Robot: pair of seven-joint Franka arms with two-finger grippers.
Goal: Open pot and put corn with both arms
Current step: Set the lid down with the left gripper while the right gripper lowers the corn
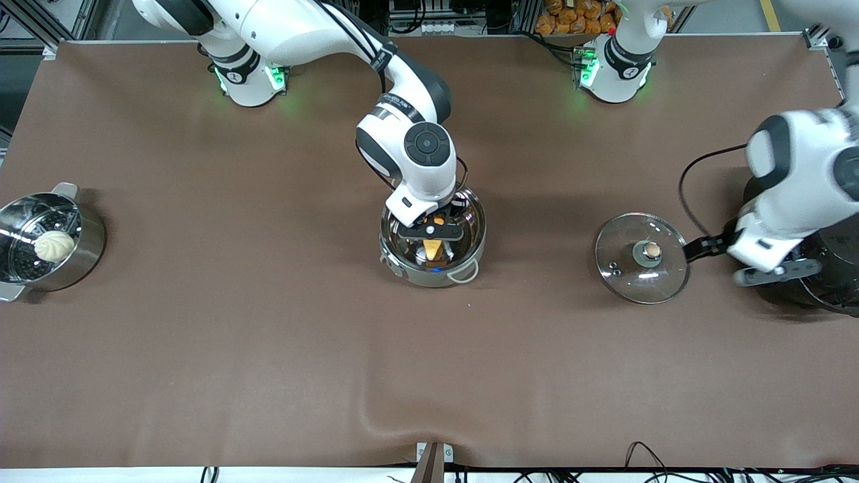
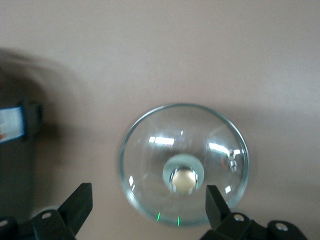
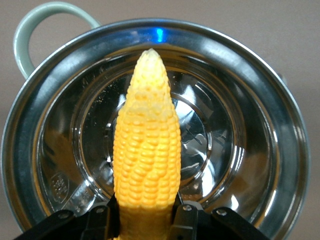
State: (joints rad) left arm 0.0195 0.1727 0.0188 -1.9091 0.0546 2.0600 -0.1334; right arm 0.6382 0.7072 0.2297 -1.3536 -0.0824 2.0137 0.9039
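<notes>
From the front, the pot (image 1: pixel 433 241) stands uncovered mid-worktop (image 1: pixel 268 349). The right pincer (image 1: pixel 436 243) hangs inside its mouth, clamped on the corn (image 1: pixel 433 249), which shows as a yellow wedge below the black fingers. The lid (image 1: pixel 642 257) lies flat on the worktop toward the left arm's end, knob up, well apart from the pot. The left pincer (image 1: pixel 738 261) hovers just beside the lid, over the edge of a black cooker (image 1: pixel 832 282). At the right arm's end sits a steamer (image 1: pixel 40 245) with a white bun (image 1: pixel 54 245) in it.

In the left wrist view, the left pincer (image 2: pixel 147 205) is spread wide and grips nothing; the lid (image 2: pixel 184 164) lies below it on the bare worktop.

In the right wrist view, the right pincer (image 3: pixel 145 220) squeezes the thick end of the corn (image 3: pixel 147 147), whose tapered tip points across the pot (image 3: pixel 260 150). The pot's shiny floor holds nothing else.
</notes>
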